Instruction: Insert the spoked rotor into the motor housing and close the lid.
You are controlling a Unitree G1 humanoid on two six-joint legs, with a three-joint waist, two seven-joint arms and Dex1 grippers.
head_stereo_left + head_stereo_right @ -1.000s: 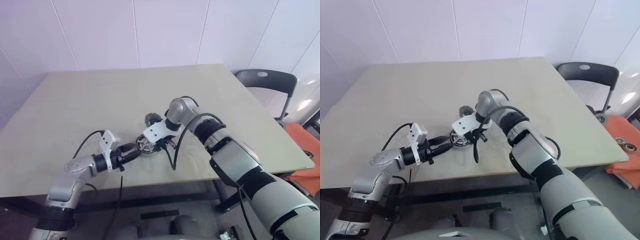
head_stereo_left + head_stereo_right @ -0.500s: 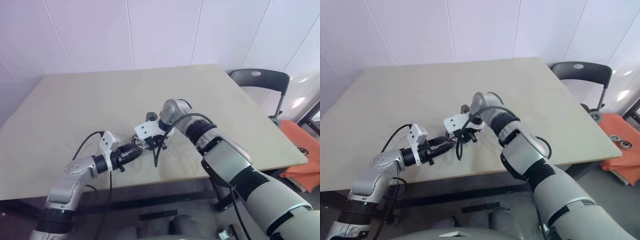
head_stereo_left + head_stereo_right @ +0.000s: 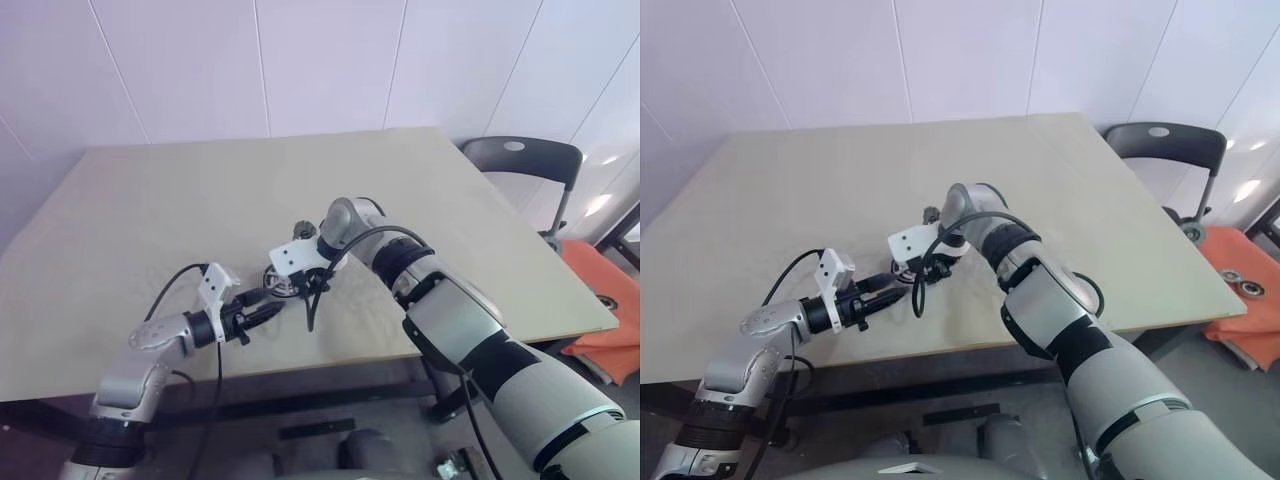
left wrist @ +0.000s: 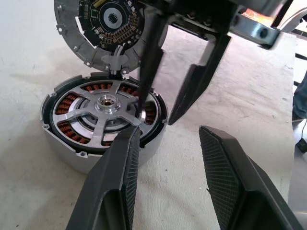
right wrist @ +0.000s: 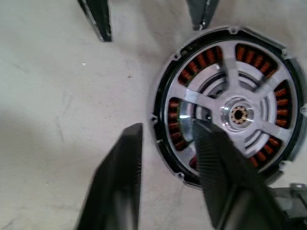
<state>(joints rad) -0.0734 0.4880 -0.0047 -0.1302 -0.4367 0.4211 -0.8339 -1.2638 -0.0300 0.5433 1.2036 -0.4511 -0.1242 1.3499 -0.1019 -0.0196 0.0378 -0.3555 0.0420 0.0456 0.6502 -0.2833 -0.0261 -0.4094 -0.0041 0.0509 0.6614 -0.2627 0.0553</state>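
The motor housing (image 4: 62,148) sits on the table, its copper windings showing under the silvery spoked rotor (image 4: 105,105), which lies inside it. The lid (image 4: 103,24) stands tilted up just behind the housing, its inner side facing me. My right gripper (image 5: 168,127) points down over the housing (image 3: 283,283), open. One finger rests on the rotor (image 5: 237,114) and the other is outside the housing wall. My left gripper (image 4: 170,136) is level with the table beside the housing, open and empty, with one fingertip close to the rim.
The housing is near the front edge of the beige table (image 3: 150,190). A black cable (image 3: 310,312) hangs from my right wrist. A dark chair (image 3: 525,160) and an orange object (image 3: 600,290) stand off the table's right side.
The camera view has shifted. My right wrist has turned a little over the housing. The left arm has stayed where it was.
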